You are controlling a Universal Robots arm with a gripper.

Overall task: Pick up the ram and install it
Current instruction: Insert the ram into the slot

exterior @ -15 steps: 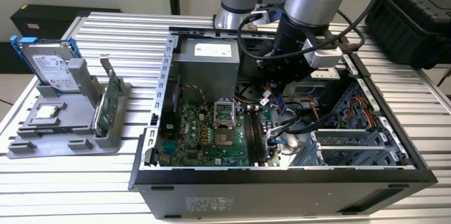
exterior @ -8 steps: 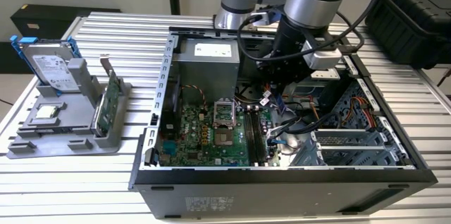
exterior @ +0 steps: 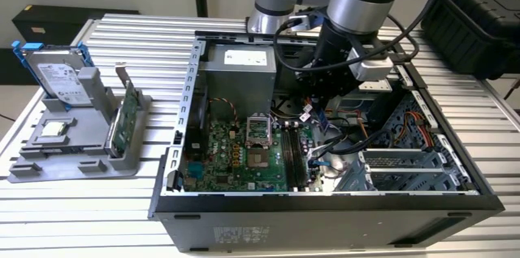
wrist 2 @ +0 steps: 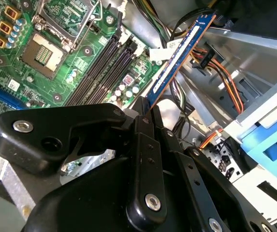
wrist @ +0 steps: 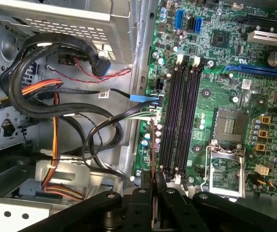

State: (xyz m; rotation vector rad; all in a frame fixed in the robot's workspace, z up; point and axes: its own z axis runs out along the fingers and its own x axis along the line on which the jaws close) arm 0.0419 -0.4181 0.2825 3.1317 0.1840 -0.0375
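My gripper (wrist 2: 146, 110) is shut on the ram (wrist 2: 179, 53), a thin blue-green stick seen nearly edge-on, jutting out beyond the fingertips. In the first wrist view the ram (wrist: 153, 145) shows as a thin line rising from the gripper (wrist: 153, 182), hanging just beside the black memory slots (wrist: 182, 116), over the board's edge toward the cables. The same slots (wrist 2: 104, 67) lie empty beside the stick in the second wrist view. In the exterior view the gripper (exterior: 322, 115) is lowered inside the open computer case (exterior: 325, 200), over the cables beside the board.
Bundled cables (wrist: 56, 96) and drive bays crowd the case beside the slots. The open processor socket (exterior: 258, 142) sits on the slots' other side. Outside, on the exterior view's left, a grey stand (exterior: 57, 154) holds a hard drive (exterior: 61, 75) and a green card (exterior: 122, 124).
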